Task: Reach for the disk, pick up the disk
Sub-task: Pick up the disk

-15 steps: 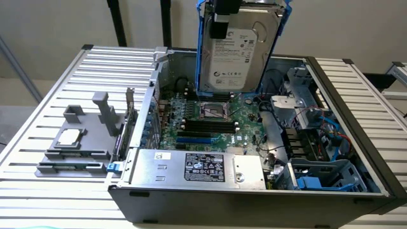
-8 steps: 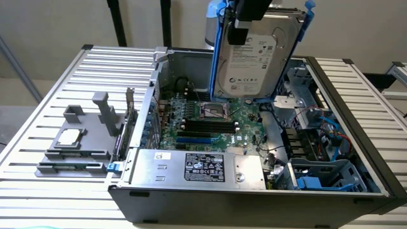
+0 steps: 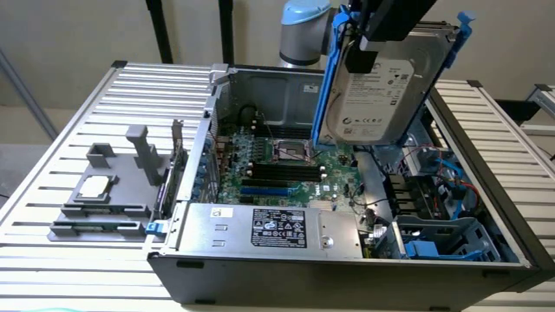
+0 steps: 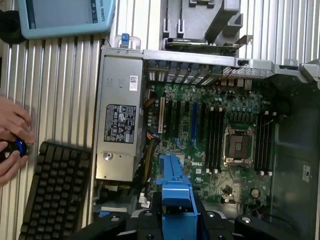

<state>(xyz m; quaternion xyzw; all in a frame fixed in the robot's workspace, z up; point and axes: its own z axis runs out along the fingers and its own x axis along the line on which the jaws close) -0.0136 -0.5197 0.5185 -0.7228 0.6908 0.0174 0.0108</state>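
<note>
Blue-framed disk [image 3: 381, 91] hangs pinched in end effector [image 3: 368, 49] above the open PC case [image 3: 347, 273]; pickup looks done w/ grip needing to hold.

The disk [image 3: 381, 91] is silver-grey with a white printed label and a bright blue frame. The motherboard [image 3: 286, 169] is green with black and blue slots. The power supply [image 3: 269, 227] is grey with a black-and-white label. The keyboard [image 4: 55, 192] is black. The table [image 3: 78, 130] is slatted pale grey.
</note>
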